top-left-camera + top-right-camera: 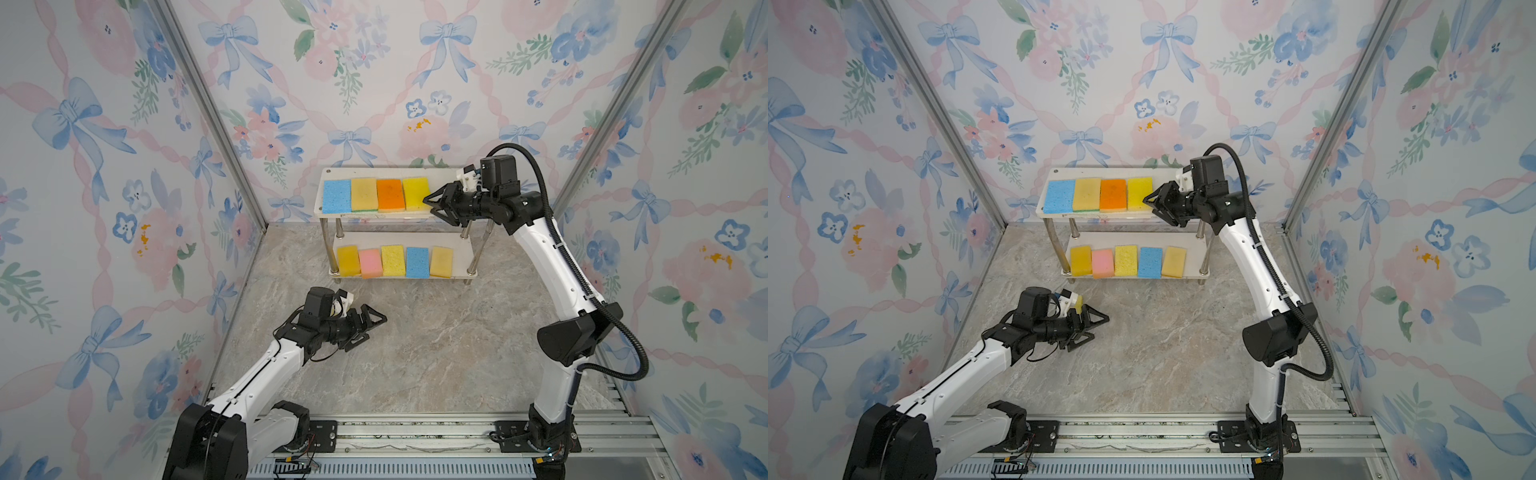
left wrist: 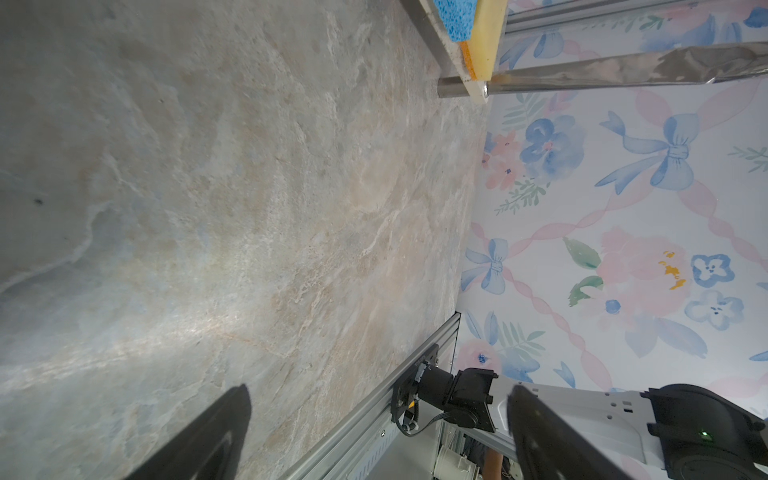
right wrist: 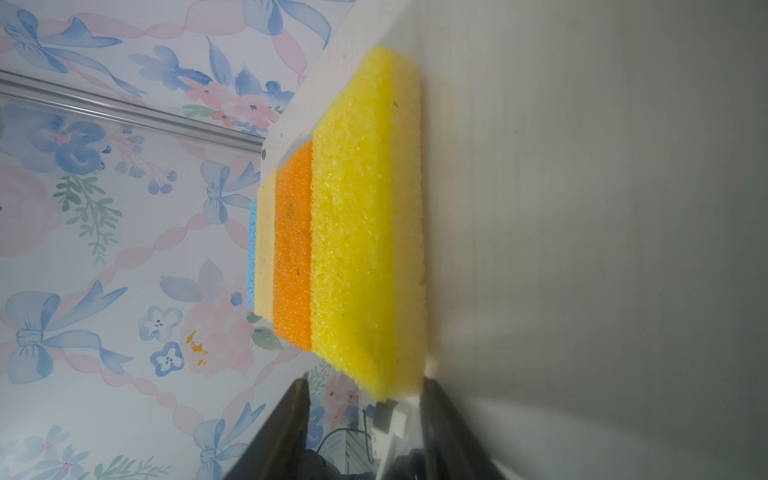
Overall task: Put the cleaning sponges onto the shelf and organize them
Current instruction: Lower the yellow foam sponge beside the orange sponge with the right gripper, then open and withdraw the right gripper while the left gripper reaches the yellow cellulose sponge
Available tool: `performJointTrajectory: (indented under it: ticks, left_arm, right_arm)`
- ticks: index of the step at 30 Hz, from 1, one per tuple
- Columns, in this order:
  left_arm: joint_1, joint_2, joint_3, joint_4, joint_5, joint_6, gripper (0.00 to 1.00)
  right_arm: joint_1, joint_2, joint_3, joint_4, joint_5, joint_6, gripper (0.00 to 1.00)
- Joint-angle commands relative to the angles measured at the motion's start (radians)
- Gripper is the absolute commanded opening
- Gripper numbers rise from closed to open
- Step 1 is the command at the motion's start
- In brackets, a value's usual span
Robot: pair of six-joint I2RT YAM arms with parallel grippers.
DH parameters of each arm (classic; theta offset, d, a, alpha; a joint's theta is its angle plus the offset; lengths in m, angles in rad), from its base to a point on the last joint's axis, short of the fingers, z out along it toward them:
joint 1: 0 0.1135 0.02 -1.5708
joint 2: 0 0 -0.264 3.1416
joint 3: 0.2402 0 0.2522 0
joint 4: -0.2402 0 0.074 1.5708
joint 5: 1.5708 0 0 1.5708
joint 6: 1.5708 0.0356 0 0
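- The right fingers (image 1: 436, 195) stand spread at the right end of the shelf (image 1: 365, 173), on either side of the near right corner of the yellow sponge (image 1: 414, 192). In the right wrist view a gap shows between one finger and the foam, so nothing is pinched.
- The yellow sponge lies flat on the top board, last in a row of four, its side against the orange sponge (image 1: 390, 195). Its long axis runs front to back across the board, crosswise to the row.
- The sponge lies to the left of the right fingers, which reach in from the shelf's right end. Backing out to the right, the way they point in, looks cleanest. A slide along the row could drag the corner and skew the sponge.
- The left fingers (image 1: 376, 315) are spread wide and empty, low over the bench (image 1: 415, 332) in front of the shelf's left posts. They are well apart from the top board, and the right arm is far nearer.
- The lower board (image 1: 461, 259) carries five more sponges side by side. The top board has a bare stretch beyond the yellow sponge, probably room for one more.
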Motion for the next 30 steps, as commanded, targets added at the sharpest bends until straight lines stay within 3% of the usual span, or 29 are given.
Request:
performJointTrajectory:
  ticks: [1,14,17,19,24,30]
  left_arm:
    - [0.006,0.008,0.031,-0.011,0.004,0.026,0.98]
    - [0.018,0.019,0.085,-0.055,-0.049,0.062,0.98]
    - [0.032,0.014,0.161,-0.176,-0.158,0.157,0.98]
    - [0.041,0.027,0.226,-0.302,-0.303,0.260,0.98]
    - [0.049,0.112,0.361,-0.490,-0.618,0.429,0.98]
    - [0.055,0.273,0.409,-0.509,-0.744,0.505,0.98]
  right_arm:
    - [-0.005,-0.066,-0.050,0.023,0.014,-0.012,0.48]
    - [-0.014,-0.127,-0.090,0.025,-0.009,-0.040,0.51]
    - [-0.004,-0.166,-0.124,0.044,-0.015,-0.052,0.52]
    - [0.006,-0.204,-0.168,0.049,-0.008,-0.065,0.53]
    - [0.029,-0.378,-0.428,0.185,0.002,-0.027,0.57]
    - [0.045,-0.554,-0.685,0.272,0.012,-0.023,0.62]
